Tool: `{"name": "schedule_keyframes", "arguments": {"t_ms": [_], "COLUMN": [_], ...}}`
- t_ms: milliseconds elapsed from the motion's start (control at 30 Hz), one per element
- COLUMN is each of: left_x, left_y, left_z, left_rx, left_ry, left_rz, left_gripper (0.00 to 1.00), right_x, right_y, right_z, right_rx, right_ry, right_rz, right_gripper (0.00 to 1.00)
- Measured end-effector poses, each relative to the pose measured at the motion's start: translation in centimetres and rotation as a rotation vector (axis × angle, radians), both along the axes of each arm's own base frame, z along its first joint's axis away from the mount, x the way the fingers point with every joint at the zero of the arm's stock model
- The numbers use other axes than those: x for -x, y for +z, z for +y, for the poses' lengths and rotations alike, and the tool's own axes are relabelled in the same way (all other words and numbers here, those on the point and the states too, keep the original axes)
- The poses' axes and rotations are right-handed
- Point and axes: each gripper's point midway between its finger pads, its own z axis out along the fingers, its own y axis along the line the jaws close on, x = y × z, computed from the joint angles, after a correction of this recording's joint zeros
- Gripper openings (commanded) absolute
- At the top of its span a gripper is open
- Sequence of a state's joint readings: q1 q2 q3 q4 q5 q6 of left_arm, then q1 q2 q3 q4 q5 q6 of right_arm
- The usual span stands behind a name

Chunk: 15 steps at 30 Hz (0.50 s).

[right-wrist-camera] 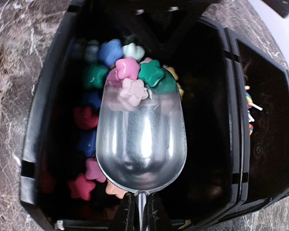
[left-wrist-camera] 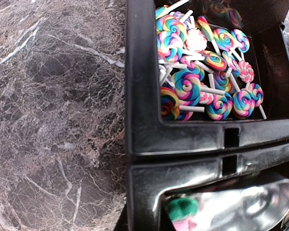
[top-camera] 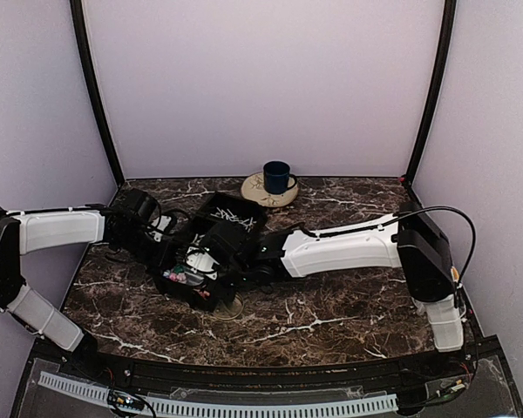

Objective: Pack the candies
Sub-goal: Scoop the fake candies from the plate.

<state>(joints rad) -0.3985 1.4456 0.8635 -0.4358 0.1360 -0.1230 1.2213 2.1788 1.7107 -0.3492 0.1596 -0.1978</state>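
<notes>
The candies lie in a black three-part tray (top-camera: 196, 296). Swirl lollipops (left-wrist-camera: 202, 72) fill one compartment and coloured star pieces (right-wrist-camera: 94, 77) another. My right gripper (right-wrist-camera: 140, 211) is shut on the handle of a metal scoop (right-wrist-camera: 140, 139). The scoop hangs over the star compartment with pink and green stars (right-wrist-camera: 135, 79) at its front lip. My left gripper (top-camera: 170, 235) is at the tray's left side, shut on the tray's wall (left-wrist-camera: 142, 96). One dark finger (left-wrist-camera: 120, 224) shows just outside that wall. The scoop (left-wrist-camera: 241, 207) also shows at the lower right of the left wrist view.
A blue cup (top-camera: 277, 177) stands on a pale plate (top-camera: 263, 193) at the back of the marble table. A round gold-toned lid (top-camera: 231, 307) peeks out from under the tray's near end. Enclosure walls close in on three sides.
</notes>
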Motion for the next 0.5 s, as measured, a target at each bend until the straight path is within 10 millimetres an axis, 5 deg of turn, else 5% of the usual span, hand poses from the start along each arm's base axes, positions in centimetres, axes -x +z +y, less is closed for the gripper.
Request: {"name": "schedule_keyframes", "arguments": {"t_ms": [500], "left_x": [-0.2], "left_y": [0.2], "left_z": [-0.3], "left_rx": [0.034], "left_ry": [0.012], "left_rz": [0.004], "left_gripper": [0.0], "right_x": [-1.4], "right_y": [0.2], "right_z": [-1.8], "right_rx": [-0.248], "right_ry": [-0.072], "right_rz": [-0.007], "right_gripper": [0.0]}}
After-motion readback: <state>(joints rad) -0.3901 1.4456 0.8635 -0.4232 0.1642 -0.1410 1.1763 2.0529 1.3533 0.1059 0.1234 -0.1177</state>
